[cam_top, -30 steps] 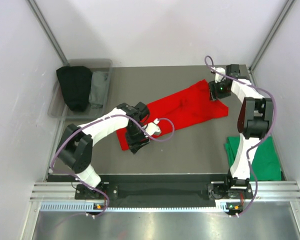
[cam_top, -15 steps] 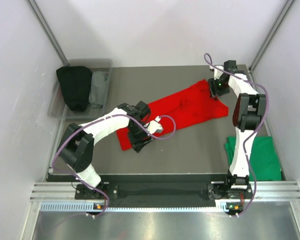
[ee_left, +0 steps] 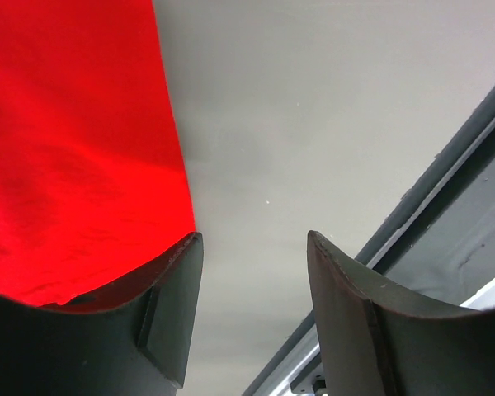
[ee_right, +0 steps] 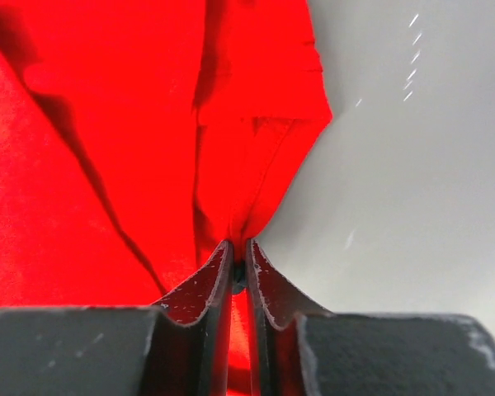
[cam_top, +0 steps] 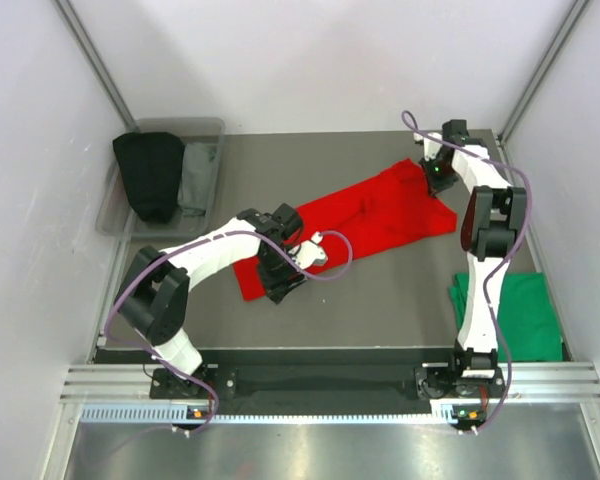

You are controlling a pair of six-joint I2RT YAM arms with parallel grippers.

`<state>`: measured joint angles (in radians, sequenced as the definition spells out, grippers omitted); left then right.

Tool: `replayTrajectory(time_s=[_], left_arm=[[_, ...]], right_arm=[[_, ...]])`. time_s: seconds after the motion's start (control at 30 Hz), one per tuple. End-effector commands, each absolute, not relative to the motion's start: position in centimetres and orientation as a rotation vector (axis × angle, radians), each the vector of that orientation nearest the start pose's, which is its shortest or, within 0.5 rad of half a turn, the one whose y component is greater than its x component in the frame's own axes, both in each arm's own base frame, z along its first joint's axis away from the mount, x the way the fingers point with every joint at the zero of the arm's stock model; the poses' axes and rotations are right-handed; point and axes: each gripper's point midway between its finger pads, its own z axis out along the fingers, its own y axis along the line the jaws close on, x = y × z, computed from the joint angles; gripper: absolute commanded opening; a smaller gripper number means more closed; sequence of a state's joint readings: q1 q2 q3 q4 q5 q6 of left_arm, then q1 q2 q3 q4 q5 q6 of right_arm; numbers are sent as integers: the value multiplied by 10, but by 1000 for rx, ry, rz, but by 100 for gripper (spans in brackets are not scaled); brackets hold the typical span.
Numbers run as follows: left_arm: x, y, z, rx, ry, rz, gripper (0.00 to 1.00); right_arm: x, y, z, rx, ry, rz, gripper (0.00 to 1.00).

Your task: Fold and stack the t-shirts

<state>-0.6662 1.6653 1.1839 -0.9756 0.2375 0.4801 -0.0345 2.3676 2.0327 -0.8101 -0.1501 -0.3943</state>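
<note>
We find the left pincer (ee_left: 254,247) spread at the edge of the red t-shirt (cam_top: 365,220), at 7 o'clock on the tabletop (cam_top: 380,290). The shirt lies diagonally toward 1 o'clock, where the right pincer (ee_right: 239,257) pinches a fold of it. The green t-shirt (cam_top: 520,312) lies at 4 o'clock.

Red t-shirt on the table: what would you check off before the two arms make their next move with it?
1. Right tool grips the bright red cloth t-shirt: ok, shut on a pinched fold.
2. Left tool grips it too: not ok, open, with cloth only beside one finger.
3. Left tool touches the cloth: cannot tell.
4. Shirt lies flat: not ok, creased near the right tool.
5. Emerald green cloth t-shirt is out of the way: ok, it lies apart from the red one.
</note>
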Motion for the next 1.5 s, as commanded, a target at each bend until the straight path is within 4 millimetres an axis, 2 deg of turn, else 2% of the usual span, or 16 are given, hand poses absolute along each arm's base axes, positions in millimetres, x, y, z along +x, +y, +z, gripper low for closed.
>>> replayTrajectory(time_s=[0.0, 0.5, 0.6, 0.67, 0.77, 0.8, 0.83, 0.9, 0.93, 1.0, 1.07, 1.1, 1.13, 1.2, 1.23, 1.47], left_arm=[[207, -193, 66, 1647, 2505, -346, 58], [223, -176, 55, 1587, 2491, -100, 60], [225, -170, 52, 1577, 2492, -56, 63], [225, -171, 49, 1588, 2496, -51, 63], [230, -166, 46, 1591, 2494, 2, 64], [232, -167, 45, 1589, 2492, 6, 64], [232, -167, 43, 1590, 2496, 0, 64], [231, -171, 44, 1583, 2497, -29, 64], [229, -177, 47, 1575, 2498, -76, 64], [222, -187, 51, 1582, 2500, -169, 63], [217, -192, 53, 1605, 2500, -213, 62], [215, -194, 50, 1623, 2500, -217, 61], [213, -194, 47, 1633, 2504, -218, 61], [212, -196, 42, 1647, 2505, -220, 60], [212, -195, 36, 1654, 2518, -215, 60], [210, -198, 14, 1678, 2576, -225, 48]], right_arm=[[572, 2, 42, -663, 2492, -145, 9], [693, 47, 87, -637, 2029, -502, 18], [709, 42, 111, -534, 1925, -601, 29], [711, 44, 134, -490, 1871, -650, 50], [699, 40, 180, -413, 1829, -635, 57], [691, 39, 177, -401, 1851, -609, 60], [684, 36, 211, -376, 1815, -590, 61], [668, 34, 211, -399, 1841, -576, 63], [657, 34, 242, -387, 1804, -567, 63], [637, 33, 235, -406, 1846, -546, 63], [613, 33, 261, -399, 1833, -521, 64], [600, 34, 243, -423, 1880, -488, 64], [583, 35, 262, -418, 1871, -468, 64], [557, 38, 247, -433, 1925, -407, 63], [540, 37, 265, -423, 1908, -387, 63], [458, 35, 286, -432, 1926, -301, 63]])
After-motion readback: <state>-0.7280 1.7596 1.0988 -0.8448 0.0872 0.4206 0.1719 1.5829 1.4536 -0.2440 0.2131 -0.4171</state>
